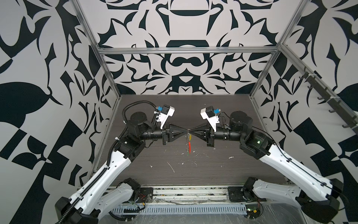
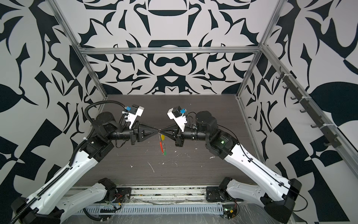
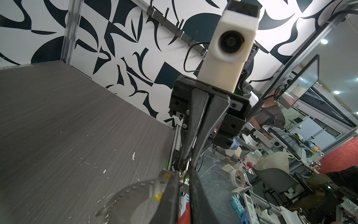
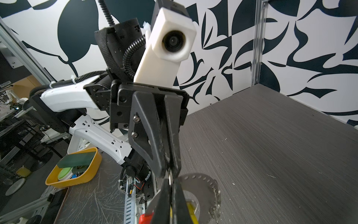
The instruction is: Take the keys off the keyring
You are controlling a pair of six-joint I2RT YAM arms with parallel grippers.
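In the middle of both top views, above a dark wood-grain table (image 1: 222, 120) boxed in by black-and-white patterned walls (image 1: 184, 64), two white-and-black arms meet tip to tip. The left arm (image 1: 108, 166) rises from the lower left of the frame and the right arm (image 1: 290, 166) from the lower right. Each is bent so that its black tapered fingers lie level and point at the other's. The left gripper (image 1: 187, 133) and the right gripper (image 1: 191, 129) sit nose to nose, both lifted off the table.

From that meeting point the keyring (image 1: 188, 143) hangs down the frame, seen edge-on as a thin line, with its red sleeve (image 1: 190, 146) about halfway along. In the right wrist view its hoop (image 4: 201, 184) shows as a blurred grey arc dotted with small holes.

That same view shows the left gripper's fingers pinched together on a small silver ring (image 4: 170, 177) of the keyring. The right gripper is clenched on it as well, from the opposite side; whether it holds the very same ring or a linked one cannot be told.

The yellow key (image 1: 190, 137) hangs just under the fingertips, and the green key (image 1: 188, 153) dangles at the lowest end of the keyring. White flecks (image 1: 171, 166) lie scattered on the table in the lower middle of the frame.
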